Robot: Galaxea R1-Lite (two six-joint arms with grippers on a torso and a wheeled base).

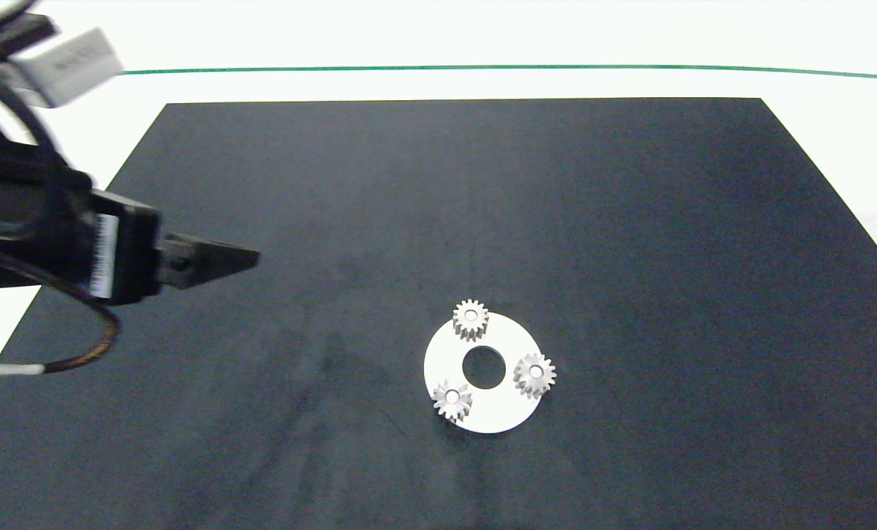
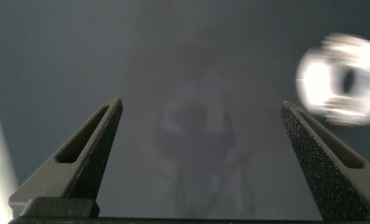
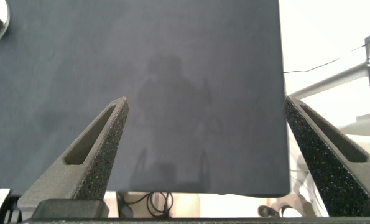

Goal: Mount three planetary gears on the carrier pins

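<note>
Three silver planetary gears (image 1: 471, 319) (image 1: 534, 374) (image 1: 452, 400) sit on the white round carrier disc (image 1: 497, 416), spaced around its centre hole. The carrier pins show only as bright spots in the gear bores. My left gripper (image 1: 252, 258) hovers over the dark mat to the left of the disc, well apart from it, open and empty. In the left wrist view its fingers (image 2: 91, 149) stand wide apart, and the disc (image 2: 340, 78) appears as a blurred white shape beyond them. My right gripper (image 3: 204, 99) is outside the head view; it is open and empty over the mat's edge.
A large dark mat (image 1: 629, 221) covers the white table, with a green line (image 1: 482, 68) behind it. A cable (image 1: 77, 353) loops under the left arm. Beyond the mat's edge, the right wrist view shows cables and a metal frame (image 3: 334, 74).
</note>
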